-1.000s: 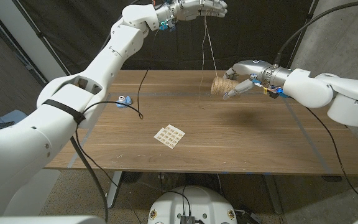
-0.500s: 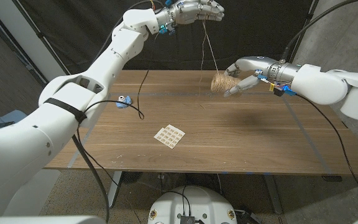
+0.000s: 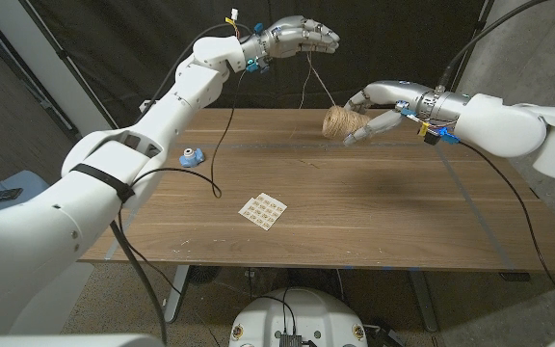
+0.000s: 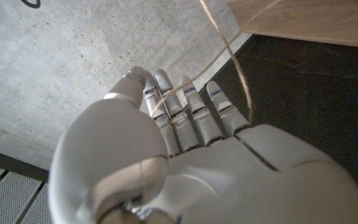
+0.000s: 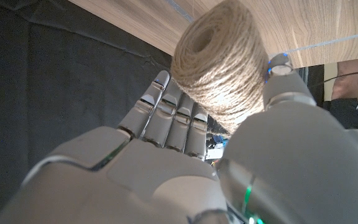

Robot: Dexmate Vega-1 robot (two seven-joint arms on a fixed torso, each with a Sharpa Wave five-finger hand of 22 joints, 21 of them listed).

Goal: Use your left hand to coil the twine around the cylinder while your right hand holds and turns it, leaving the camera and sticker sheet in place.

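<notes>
Jute-brown twine runs from the raised left hand, near the top middle of the head view, down to a wound spool held above the far edge of the wooden table. The left hand's fingers are curled around the strand; in the left wrist view the twine crosses over the fingers. The right hand reaches in from the right of the frame and grasps the spool between thumb and fingers. In the right wrist view the spool sits against the fingers, one end facing the camera. A small blue camera rests at the table's left side. A sticker sheet lies near the middle, well apart from the spool.
</notes>
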